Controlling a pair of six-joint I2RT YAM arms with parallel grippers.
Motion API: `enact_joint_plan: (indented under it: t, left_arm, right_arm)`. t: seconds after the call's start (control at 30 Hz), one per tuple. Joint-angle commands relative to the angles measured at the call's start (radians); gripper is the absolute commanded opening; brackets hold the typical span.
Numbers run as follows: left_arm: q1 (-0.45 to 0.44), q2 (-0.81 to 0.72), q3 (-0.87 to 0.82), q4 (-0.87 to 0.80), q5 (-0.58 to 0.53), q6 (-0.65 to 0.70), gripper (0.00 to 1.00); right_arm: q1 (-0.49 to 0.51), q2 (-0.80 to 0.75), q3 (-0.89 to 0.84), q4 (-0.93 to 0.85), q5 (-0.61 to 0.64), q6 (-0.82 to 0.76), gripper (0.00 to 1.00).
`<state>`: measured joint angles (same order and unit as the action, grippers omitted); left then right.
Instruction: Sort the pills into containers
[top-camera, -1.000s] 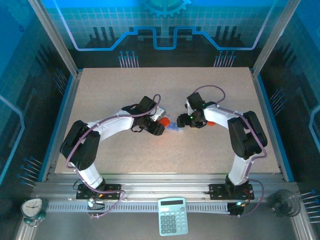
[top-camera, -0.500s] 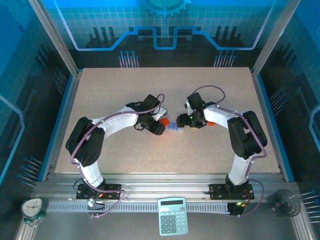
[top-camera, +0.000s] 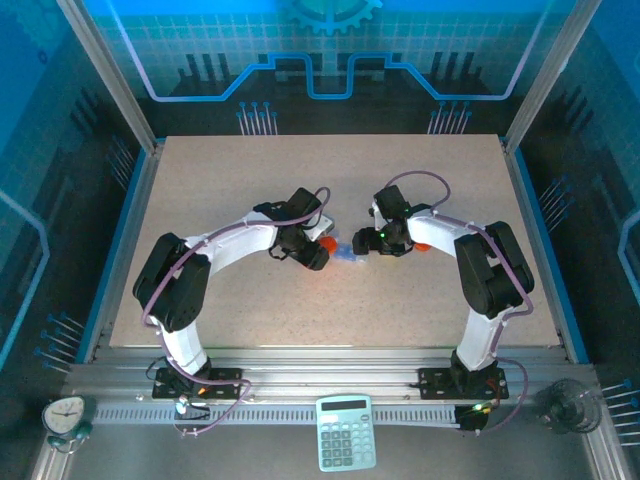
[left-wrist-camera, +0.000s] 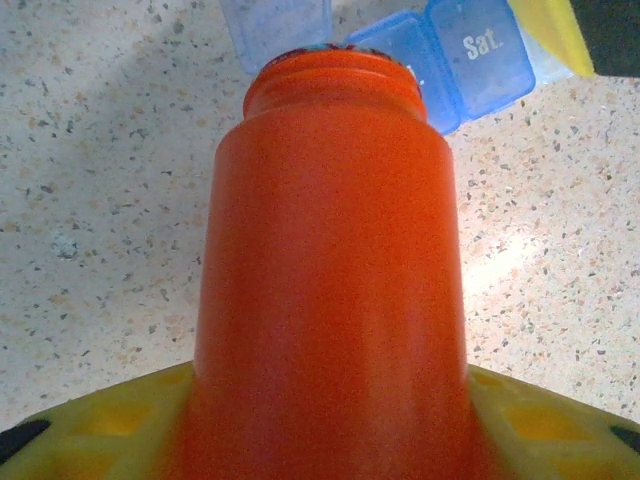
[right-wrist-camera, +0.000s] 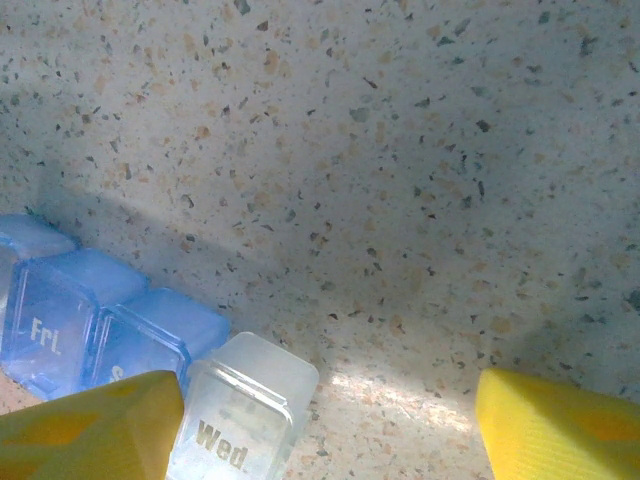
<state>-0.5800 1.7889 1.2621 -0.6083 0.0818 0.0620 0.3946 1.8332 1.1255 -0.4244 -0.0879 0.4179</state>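
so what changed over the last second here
The left arm swung its elbow a little toward the table's centre, and its wrist crept slightly away from the bases. The left gripper kept its hold on the orange cylindrical plastic bottle, which barely shifted. The right gripper stayed open by the translucent blue plastic pill box, unmoved.

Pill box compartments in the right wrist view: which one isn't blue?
The Wed. compartment, nearest the camera beside a yellow finger. It is clear and whitish; its neighbours, such as the Fri. compartment, are translucent blue.
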Motion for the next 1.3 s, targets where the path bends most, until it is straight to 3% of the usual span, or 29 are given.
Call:
enact_joint_plan:
  t: [0.0, 1.27]
  left_arm:
    - [-0.007, 0.016, 0.053, -0.057, -0.015, 0.030, 0.00]
    - [-0.009, 0.147, 0.258, -0.252, -0.051, 0.093, 0.00]
  right_arm:
    - [0.015, 0.033, -0.020, -0.017, -0.003, -0.004, 0.78]
    - [0.015, 0.041, -0.024, -0.017, -0.003, -0.002, 0.78]
